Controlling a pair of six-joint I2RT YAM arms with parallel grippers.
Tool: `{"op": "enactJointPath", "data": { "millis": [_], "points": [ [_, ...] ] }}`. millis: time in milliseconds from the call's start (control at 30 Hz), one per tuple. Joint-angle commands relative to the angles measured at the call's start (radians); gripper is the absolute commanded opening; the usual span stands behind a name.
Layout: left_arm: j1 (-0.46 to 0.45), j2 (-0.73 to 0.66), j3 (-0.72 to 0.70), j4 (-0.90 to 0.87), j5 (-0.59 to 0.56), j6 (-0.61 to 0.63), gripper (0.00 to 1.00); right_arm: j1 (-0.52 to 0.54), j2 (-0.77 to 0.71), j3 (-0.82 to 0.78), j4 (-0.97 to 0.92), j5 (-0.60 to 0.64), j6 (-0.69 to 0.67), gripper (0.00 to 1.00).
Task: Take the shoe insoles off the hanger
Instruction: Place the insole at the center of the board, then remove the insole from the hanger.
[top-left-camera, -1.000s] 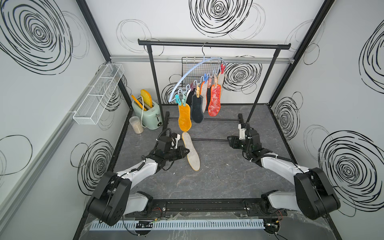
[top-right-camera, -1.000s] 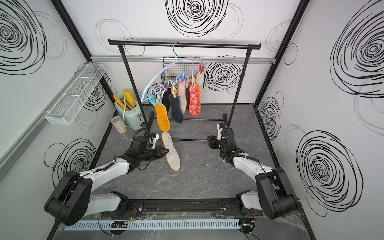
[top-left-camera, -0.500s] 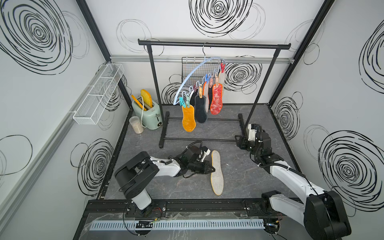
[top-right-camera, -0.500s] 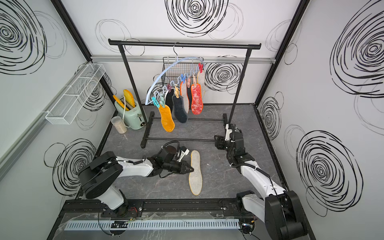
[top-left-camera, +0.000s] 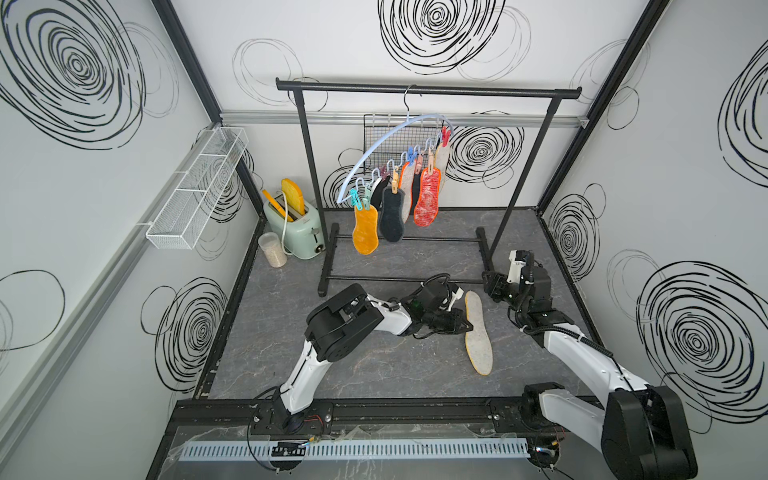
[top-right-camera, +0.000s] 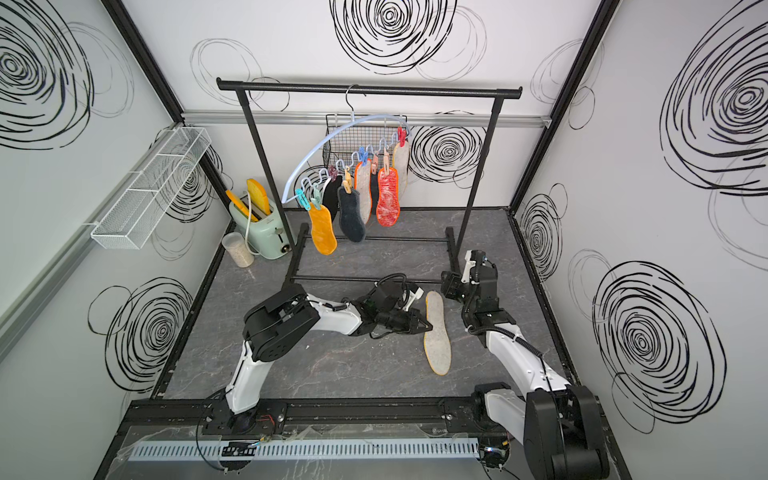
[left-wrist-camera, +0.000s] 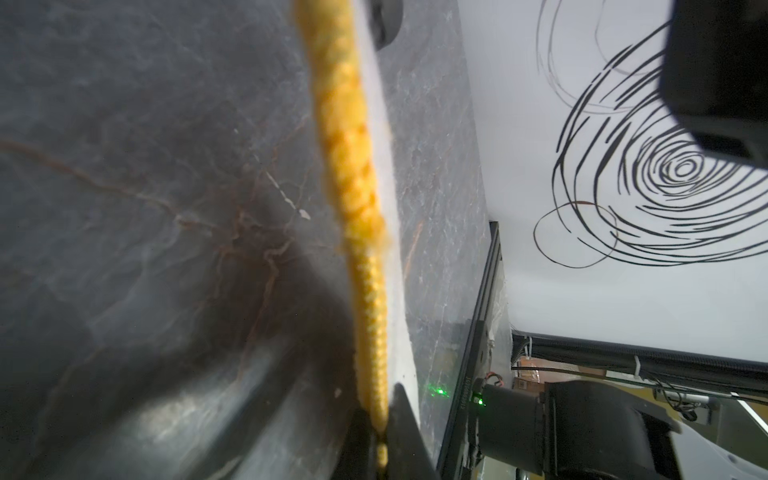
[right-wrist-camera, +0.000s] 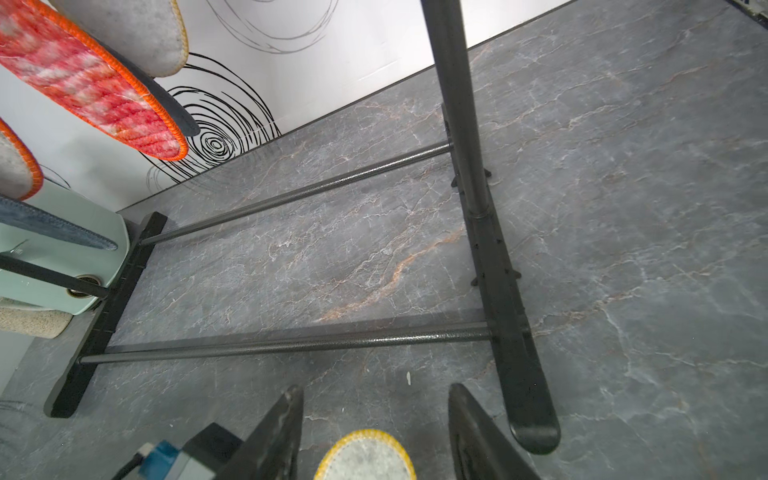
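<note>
The pale blue hanger hangs tilted from the black rack. Several shoe insoles are pegged to it, among them a fuzzy orange one, a dark grey one and a red-mottled one. A grey felt insole with a yellow edge lies flat low over the floor. My left gripper is shut on its yellow edge. My right gripper stands open just beyond the insole's far end, apart from it.
The black garment rack spans the back, and its foot lies close beside my right gripper. A mint toaster and a cup stand at the back left. A white wire shelf hangs on the left wall. A black mesh basket is behind the hanger.
My left arm has swung the grey insole from below the hanger's left end across to the right of the floor. My right arm drew back to the right. The hanger has swung slightly.
</note>
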Motion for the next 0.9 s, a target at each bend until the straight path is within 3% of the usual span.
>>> {"op": "enactJointPath", "data": {
  "millis": [0,133,233,433,567,667,767,867],
  "points": [
    [0.003,0.030,0.024,0.011,0.001,-0.021,0.26,-0.007,0.001,-0.002,-0.002,-0.002,0.005,0.58],
    [0.013,0.012,-0.001,-0.014,-0.028,-0.006,0.57,-0.011,-0.003,-0.005,0.000,-0.007,0.005,0.58],
    [0.020,-0.040,-0.060,-0.034,-0.063,0.014,0.65,-0.014,-0.002,-0.002,0.001,-0.019,0.005,0.58],
    [0.036,-0.218,-0.270,-0.034,-0.139,0.055,0.70,-0.016,0.006,0.010,0.005,-0.044,0.002,0.58],
    [0.075,-0.373,-0.422,-0.130,-0.233,0.125,0.68,-0.014,0.004,0.025,-0.011,-0.060,-0.001,0.58],
    [0.128,-0.543,-0.565,-0.167,-0.284,0.180,0.60,-0.015,-0.004,0.026,0.003,-0.085,-0.010,0.58],
    [0.190,-0.782,-0.696,-0.197,-0.296,0.237,0.61,-0.010,-0.014,0.036,0.022,-0.120,-0.020,0.58],
    [0.233,-1.044,-0.714,-0.337,-0.353,0.351,0.64,0.000,-0.025,0.067,0.031,-0.163,-0.031,0.57]
  ]
}}
